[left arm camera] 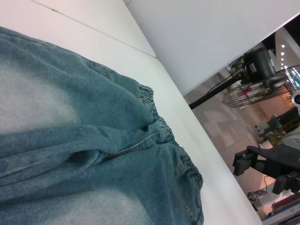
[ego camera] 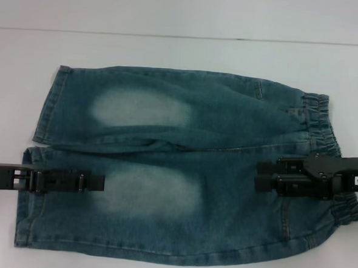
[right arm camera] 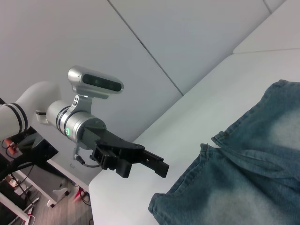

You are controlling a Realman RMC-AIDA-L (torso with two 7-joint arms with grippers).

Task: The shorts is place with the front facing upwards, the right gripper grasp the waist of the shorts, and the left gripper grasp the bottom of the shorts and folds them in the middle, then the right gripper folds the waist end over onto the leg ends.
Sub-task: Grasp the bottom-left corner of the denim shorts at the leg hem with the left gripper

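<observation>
The blue-green denim shorts point(ego camera: 197, 129) lie flat, front up, with pale patches on both thighs. The gathered waist point(ego camera: 325, 125) is at the right and the straight leg hems point(ego camera: 43, 110) at the left. My left gripper point(ego camera: 103, 183) hovers open over the near leg, holding nothing. My right gripper point(ego camera: 258, 177) hangs open over the near side, just inside the waistband. In the left wrist view the waist point(left arm camera: 161, 126) runs across the shorts point(left arm camera: 70, 140), with the right gripper point(left arm camera: 260, 175) beyond. The right wrist view shows the left gripper point(right arm camera: 161, 168) beside the leg hems point(right arm camera: 187, 183).
The shorts rest on a plain white table point(ego camera: 171, 54) with bare surface behind them and to both sides. The table's near edge lies close under the lower leg. Lab furniture and stands show past the table in both wrist views.
</observation>
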